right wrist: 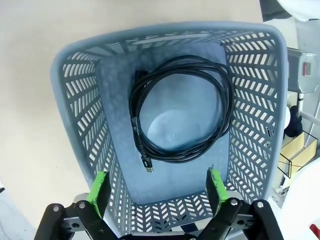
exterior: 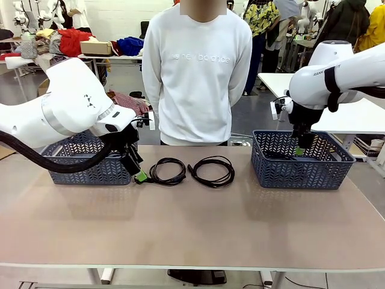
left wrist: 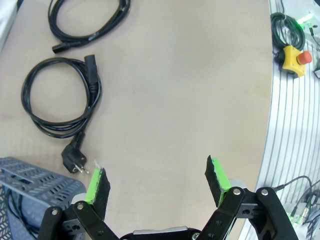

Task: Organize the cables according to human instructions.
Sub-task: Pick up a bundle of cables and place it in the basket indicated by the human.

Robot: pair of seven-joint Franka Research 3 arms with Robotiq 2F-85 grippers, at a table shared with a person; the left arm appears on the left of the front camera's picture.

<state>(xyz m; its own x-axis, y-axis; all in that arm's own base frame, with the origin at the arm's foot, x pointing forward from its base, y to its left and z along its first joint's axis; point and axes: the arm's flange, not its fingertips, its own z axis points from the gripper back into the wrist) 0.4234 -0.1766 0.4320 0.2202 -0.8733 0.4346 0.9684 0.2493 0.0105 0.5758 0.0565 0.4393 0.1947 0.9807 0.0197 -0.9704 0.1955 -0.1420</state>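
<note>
Front view: left claw [exterior: 140, 176] hovers well above the table by the left basket [exterior: 90, 165], just beside the first coil [exterior: 167, 171]. The second coil [exterior: 212, 171] lies next to it, both toward the far edge of the counter [exterior: 192, 229]. Probably lining up a grab. The person [exterior: 198, 72] stands behind, clear of it.

Left wrist view: jaws wide, empty, nothing blocking the first coil.

Right wrist view: right claw [right wrist: 157, 192] wide over the right basket [right wrist: 170, 30], third coil [right wrist: 180, 110] flat inside, already sorted I'd say.

Left gripper [exterior: 140, 176]: jaws wide apart, held well above the table, angled downward.
Right gripper [exterior: 299, 150]: jaws wide apart, pointing straight down.
</note>
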